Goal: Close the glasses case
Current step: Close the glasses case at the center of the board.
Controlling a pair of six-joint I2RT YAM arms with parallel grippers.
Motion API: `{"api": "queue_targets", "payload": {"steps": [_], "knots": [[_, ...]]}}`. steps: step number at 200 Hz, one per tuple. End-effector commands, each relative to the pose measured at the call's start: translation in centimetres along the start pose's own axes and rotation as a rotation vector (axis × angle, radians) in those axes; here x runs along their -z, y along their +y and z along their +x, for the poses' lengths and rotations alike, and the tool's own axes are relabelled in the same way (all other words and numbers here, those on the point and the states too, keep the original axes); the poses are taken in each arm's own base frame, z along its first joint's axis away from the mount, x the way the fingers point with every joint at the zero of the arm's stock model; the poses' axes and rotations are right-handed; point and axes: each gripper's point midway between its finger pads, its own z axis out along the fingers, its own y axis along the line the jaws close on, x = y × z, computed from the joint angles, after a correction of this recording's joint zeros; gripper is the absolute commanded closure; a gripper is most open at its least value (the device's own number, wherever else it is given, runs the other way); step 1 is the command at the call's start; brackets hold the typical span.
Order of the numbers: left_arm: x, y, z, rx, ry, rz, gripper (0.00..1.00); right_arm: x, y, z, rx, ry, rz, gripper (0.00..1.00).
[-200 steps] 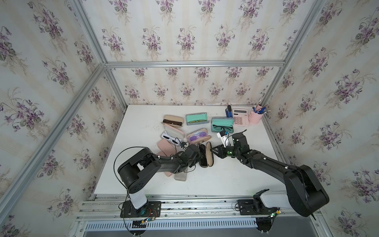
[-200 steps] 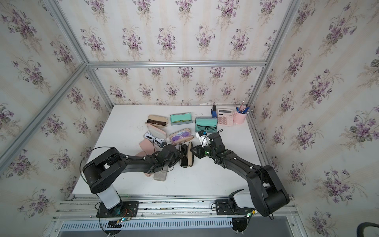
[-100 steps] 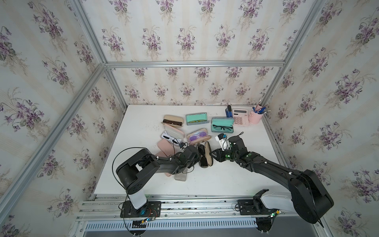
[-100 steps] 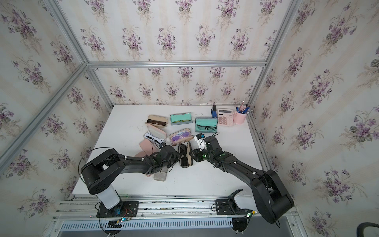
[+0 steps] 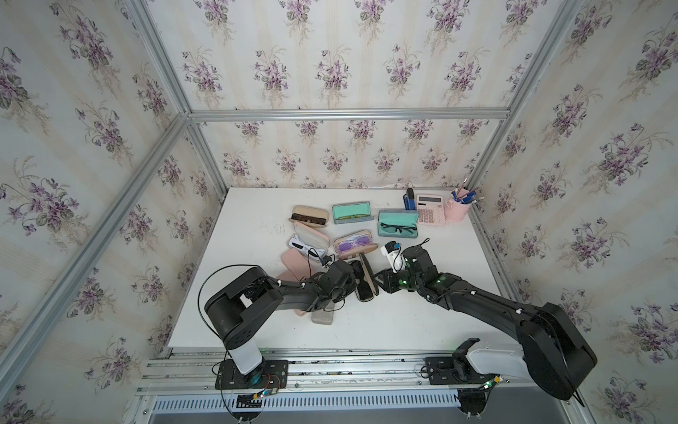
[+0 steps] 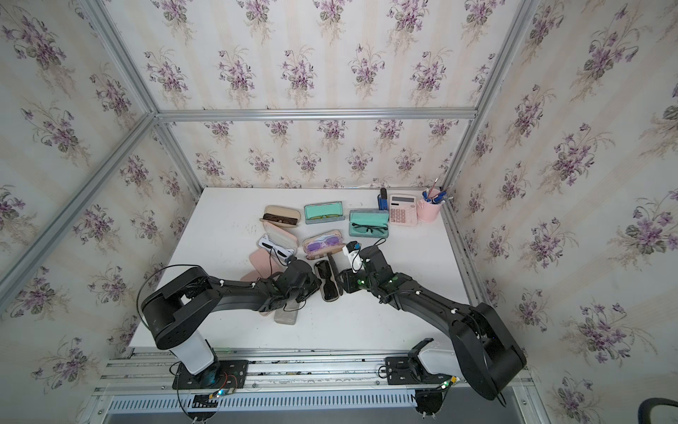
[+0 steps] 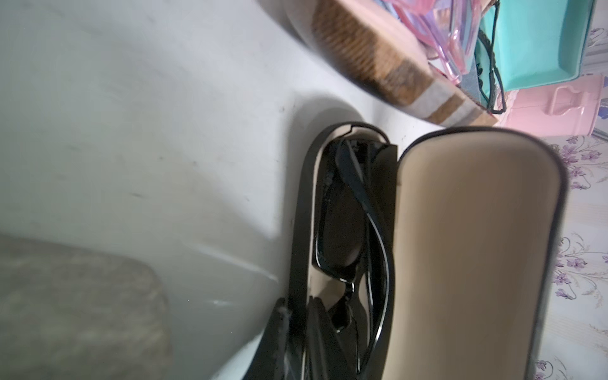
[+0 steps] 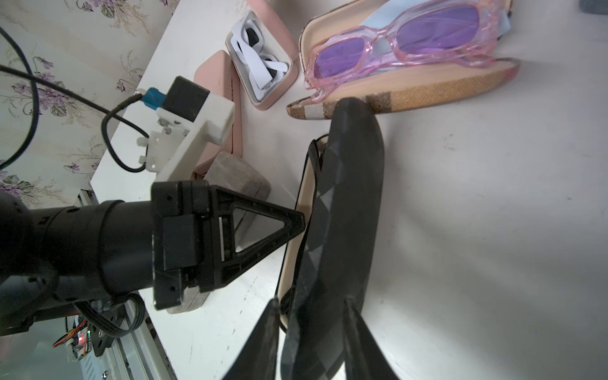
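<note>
Nearest the front edge of the white worktop (image 5: 422, 323), a closed grey case (image 5: 323, 317) lies partly under the left arm. Just beyond it, at the middle, the black glasses case (image 5: 363, 288) sits between the two arms, lengthwise near to far. It has dark sunglasses (image 7: 342, 230) in its base, and its lid (image 8: 348, 184) stands almost upright along the right side.

From the left, the left tool (image 5: 353, 284) meets the case. Its jaws look nearly closed, pinching the left rim of the base. From the right, the right tool (image 5: 379, 282) is at the lid: its fingers (image 8: 353, 324) stand part-way open, both on the outer side of the lid.

Farther back, a plaid case (image 5: 355, 245) holds pink glasses with purple lenses. Left of it a pink case (image 5: 308, 246) holds a white pair, with a closed pink case (image 5: 295, 261) just nearer.

Along the far side sit a beige case (image 5: 310, 216), a teal case (image 5: 353, 213) with yellow glasses and a second teal case (image 5: 398, 224) with a black pair. To their right are a pink calculator (image 5: 429, 211) and a pink cup (image 5: 456, 211) of pens.
</note>
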Motion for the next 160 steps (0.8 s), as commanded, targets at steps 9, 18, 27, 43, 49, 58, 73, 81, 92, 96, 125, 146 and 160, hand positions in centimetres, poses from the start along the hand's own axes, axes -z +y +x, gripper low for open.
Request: {"api": "queue_targets", "payload": {"steps": [9, 18, 27, 43, 49, 58, 73, 81, 92, 96, 125, 146, 160], "knots": [[0.5, 7.6, 1.9, -0.044, 0.078, -0.278, 0.86, -0.4, 0.5, 0.0, 0.009, 0.008, 0.007, 0.67], [0.4, 7.7, 2.0, -0.046, 0.081, -0.279, 0.86, -0.5, 1.1, 0.1, 0.019, 0.01, -0.005, 0.67], [0.4, 7.7, 2.0, -0.045, 0.082, -0.279, 0.86, -0.5, 1.6, 0.2, 0.024, 0.007, -0.011, 0.67], [0.2, 7.8, 2.1, -0.046, 0.085, -0.279, 0.87, -0.5, 1.0, 0.3, 0.009, -0.006, 0.023, 0.68], [0.1, 7.7, 2.1, -0.044, 0.088, -0.277, 0.88, -0.5, 0.9, 0.4, 0.005, -0.012, 0.026, 0.69], [0.0, 7.9, 2.2, -0.044, 0.093, -0.279, 0.89, -0.5, 1.0, 0.4, -0.001, -0.017, 0.015, 0.7], [-0.1, 7.9, 2.3, -0.042, 0.095, -0.277, 0.89, -0.7, 0.9, 0.5, -0.015, -0.018, 0.011, 0.72], [-0.1, 8.0, 2.3, -0.04, 0.094, -0.275, 0.89, -0.8, 0.8, 0.6, -0.02, -0.016, 0.013, 0.73], [-0.1, 7.9, 2.3, -0.041, 0.094, -0.272, 0.89, -1.0, 0.8, 0.8, -0.025, -0.012, 0.01, 0.75], [-0.1, 7.9, 2.3, -0.04, 0.094, -0.273, 0.89, -1.0, 0.8, 0.8, -0.024, -0.011, 0.009, 0.76], [-0.1, 7.7, 2.3, -0.042, 0.096, -0.267, 0.9, -1.3, 1.0, 0.9, -0.015, -0.007, 0.013, 0.79], [-0.1, 7.7, 2.4, -0.044, 0.099, -0.266, 0.91, -1.7, 1.0, 1.4, -0.008, 0.01, 0.018, 0.81], [-0.2, 7.8, 2.4, -0.046, 0.1, -0.268, 0.9, -1.9, 1.0, 1.7, -0.006, 0.016, 0.022, 0.81]]}}
